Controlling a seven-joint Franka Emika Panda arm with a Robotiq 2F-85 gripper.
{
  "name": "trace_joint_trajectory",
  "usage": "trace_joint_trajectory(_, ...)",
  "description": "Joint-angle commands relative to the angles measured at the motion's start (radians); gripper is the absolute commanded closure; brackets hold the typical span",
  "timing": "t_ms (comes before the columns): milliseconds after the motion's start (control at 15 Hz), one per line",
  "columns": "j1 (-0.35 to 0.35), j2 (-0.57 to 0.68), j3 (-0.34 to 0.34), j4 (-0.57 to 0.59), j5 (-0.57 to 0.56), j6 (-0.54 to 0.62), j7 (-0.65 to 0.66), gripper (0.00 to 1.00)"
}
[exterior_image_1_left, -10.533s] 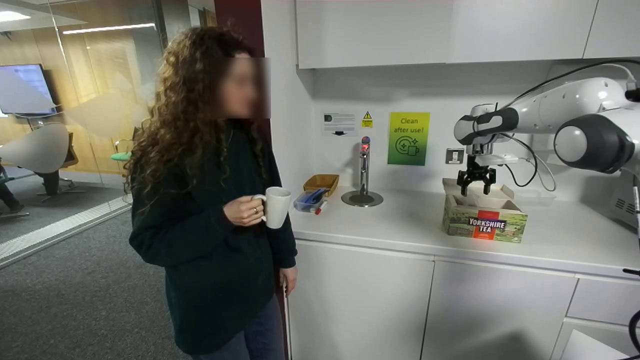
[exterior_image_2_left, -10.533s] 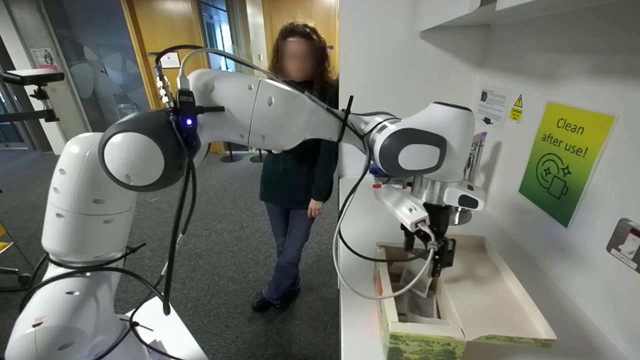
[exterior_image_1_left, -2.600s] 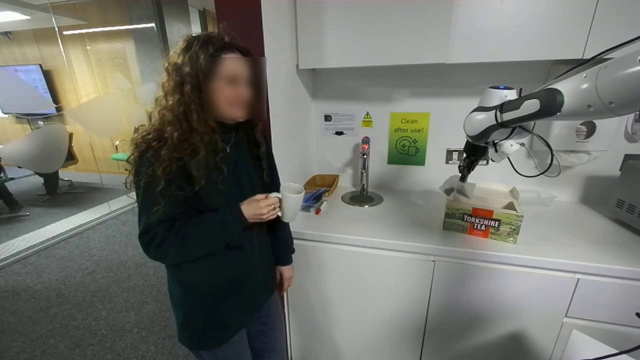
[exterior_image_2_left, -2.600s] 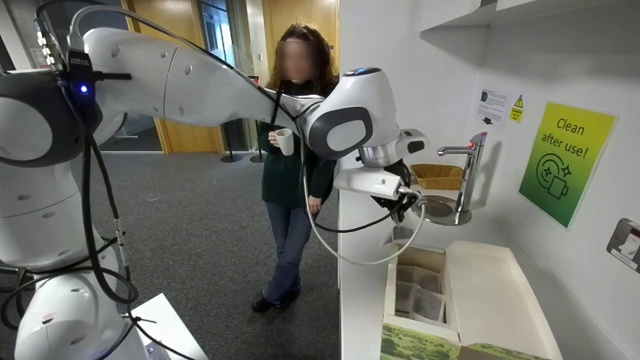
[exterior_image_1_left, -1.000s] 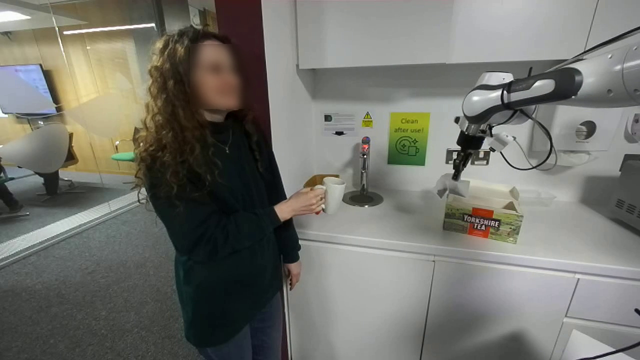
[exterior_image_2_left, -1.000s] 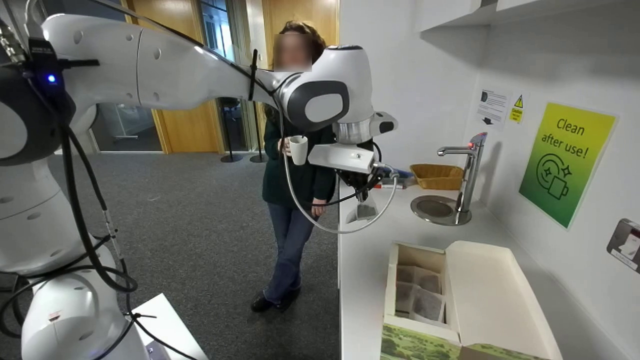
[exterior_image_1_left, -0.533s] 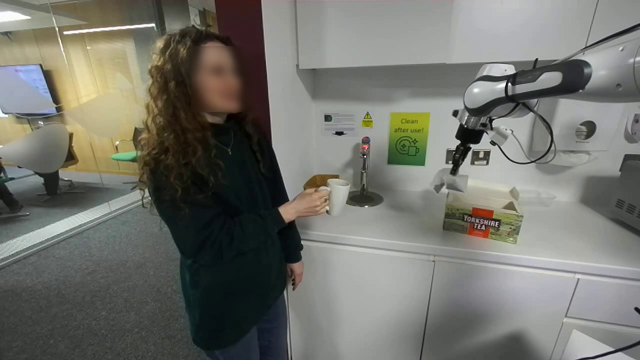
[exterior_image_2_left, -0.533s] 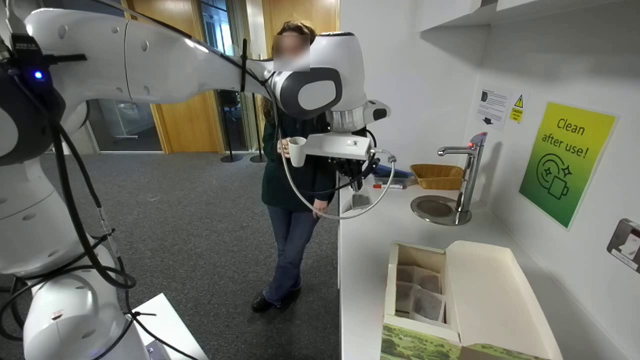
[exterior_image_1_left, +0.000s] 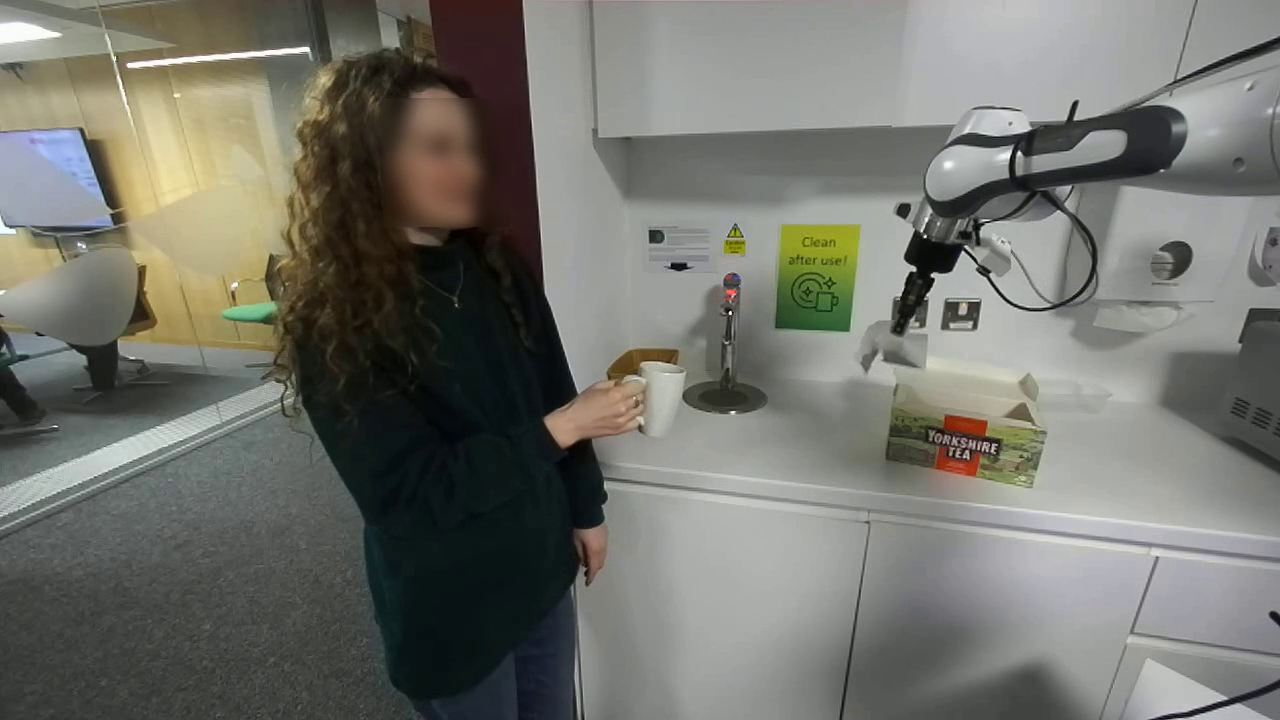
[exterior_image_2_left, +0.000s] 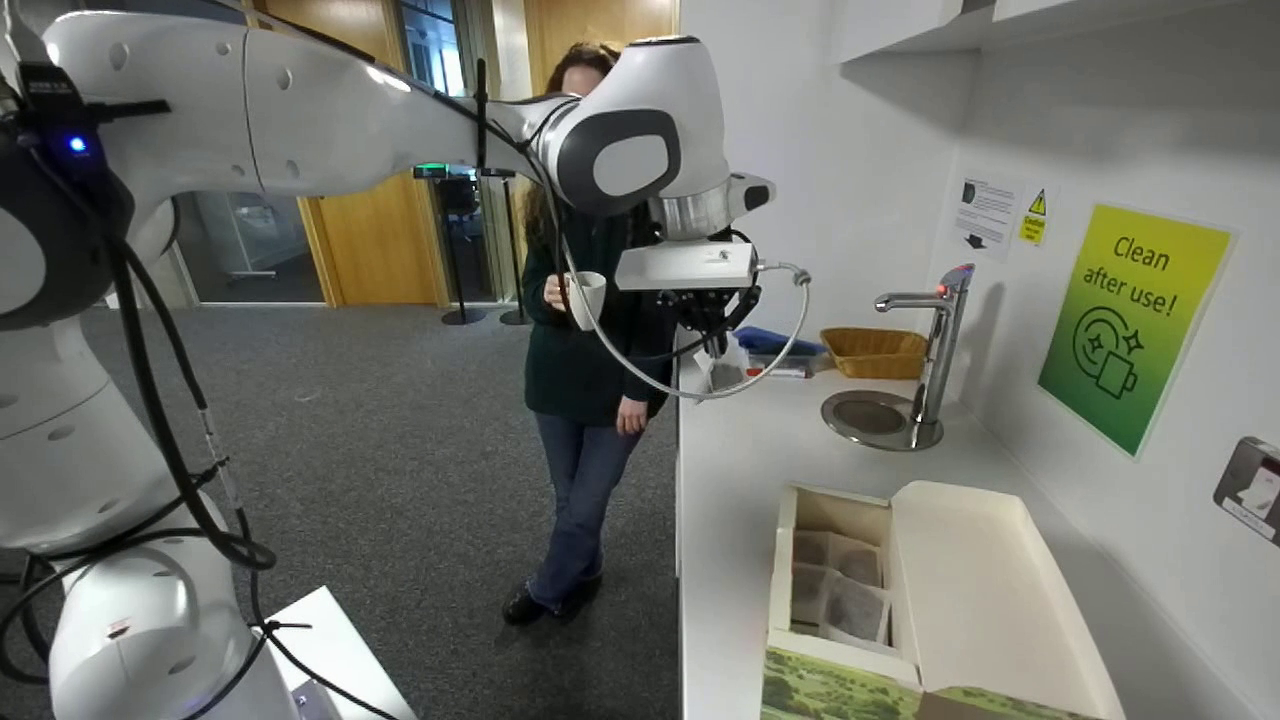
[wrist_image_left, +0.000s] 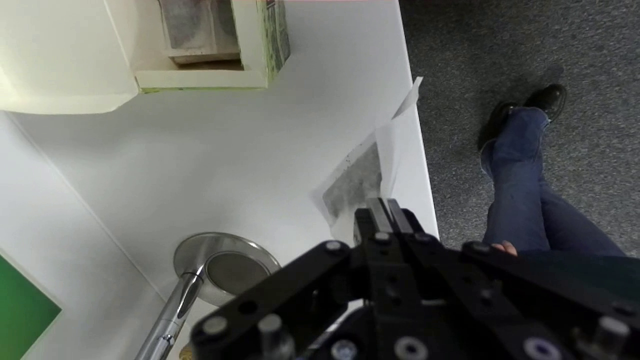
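Observation:
My gripper (wrist_image_left: 386, 201) is shut on a pale tea bag (wrist_image_left: 356, 177), whose grey contents and loose paper flap show in the wrist view. Gripper and bag are up in the air, above the counter and clear of the open Yorkshire Tea box (exterior_image_1_left: 965, 450). Inside that box, several more tea bags (exterior_image_2_left: 850, 605) lie in view. A woman (exterior_image_1_left: 450, 480) in a dark green jumper holds a white mug (exterior_image_1_left: 662, 400) by its handle over the counter edge. In an exterior view the mug (exterior_image_2_left: 588, 300) appears beside my wrist camera; its inside cannot be seen.
A chrome tap (exterior_image_2_left: 945, 350) rises from a round drain (exterior_image_2_left: 870, 415) at the back of the counter (exterior_image_2_left: 735, 520). Near it are a wicker basket (exterior_image_2_left: 875, 353) and a plastic tub (exterior_image_2_left: 780, 350) with blue contents. Wall cupboards (exterior_image_1_left: 850, 65) hang above.
Earliest, the gripper was open over the tea box. It has since shut on a tea bag and moved up and away from the box. The woman has brought her mug forward over the counter.

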Motion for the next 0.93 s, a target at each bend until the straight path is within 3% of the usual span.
trace_joint_trajectory(0,0.009,0.008,0.001,0.063,-0.003,-0.055,-0.045,1.0)
trace_joint_trajectory(467,0.024,0.048,0.011,0.176,-0.007,-0.233,-0.144,1.0)
trace_joint_trajectory(867,0.02,0.101,0.02,0.238,-0.011,-0.285,-0.217,1.0)
